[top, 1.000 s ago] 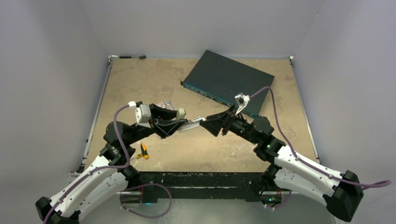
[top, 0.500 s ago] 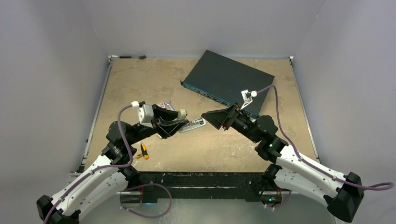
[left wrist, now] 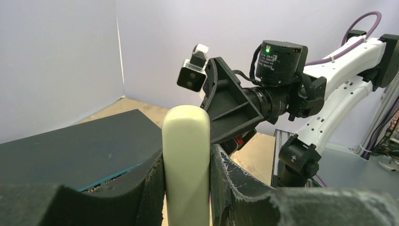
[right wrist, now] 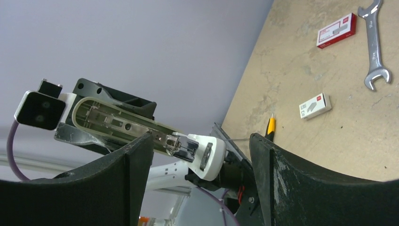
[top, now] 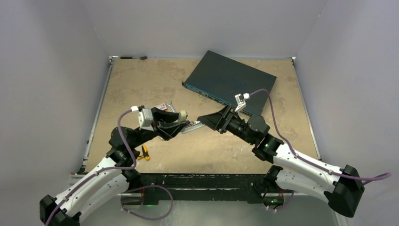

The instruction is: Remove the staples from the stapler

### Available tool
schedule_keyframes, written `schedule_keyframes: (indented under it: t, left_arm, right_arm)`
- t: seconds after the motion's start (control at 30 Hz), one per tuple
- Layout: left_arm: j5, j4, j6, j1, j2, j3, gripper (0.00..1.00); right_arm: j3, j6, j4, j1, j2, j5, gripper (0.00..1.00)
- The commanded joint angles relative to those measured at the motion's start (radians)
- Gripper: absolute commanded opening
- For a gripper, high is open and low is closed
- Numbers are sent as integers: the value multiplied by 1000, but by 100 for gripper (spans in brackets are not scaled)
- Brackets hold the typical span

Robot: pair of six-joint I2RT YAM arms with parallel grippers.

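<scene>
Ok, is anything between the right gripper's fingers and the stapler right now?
Nothing. The right wrist view shows the stapler, metal end first, inside the gap of the open right gripper, only air beside it; contact with either finger is unclear.

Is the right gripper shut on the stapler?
No, the right gripper stands wide open, with one end of the stapler in the gap.

Left wrist view: the stapler (left wrist: 185, 136) runs off the bottom edge, and the left gripper (left wrist: 187, 160) covers its sides. Right wrist view: print on the small boxes (right wrist: 315, 105) is illegible. Top view: the left arm partly hides the wrench (top: 170, 105).
</scene>
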Motion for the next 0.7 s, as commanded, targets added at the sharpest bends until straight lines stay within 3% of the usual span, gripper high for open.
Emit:
schedule_keyframes:
  t: [0.0, 0.27, 0.67]
  left_arm:
    - [-43, 188, -45, -4, -12, -29, 0]
    - [-23, 262, -83, -4, -5, -38, 0]
    - [-34, 456, -184, -3, 13, -99, 0]
  right_arm:
    - [-26, 43, 27, 11, 4, 31, 77]
    - [-92, 125, -54, 11, -14, 133, 77]
    - [-128, 146, 1, 13, 22, 103, 77]
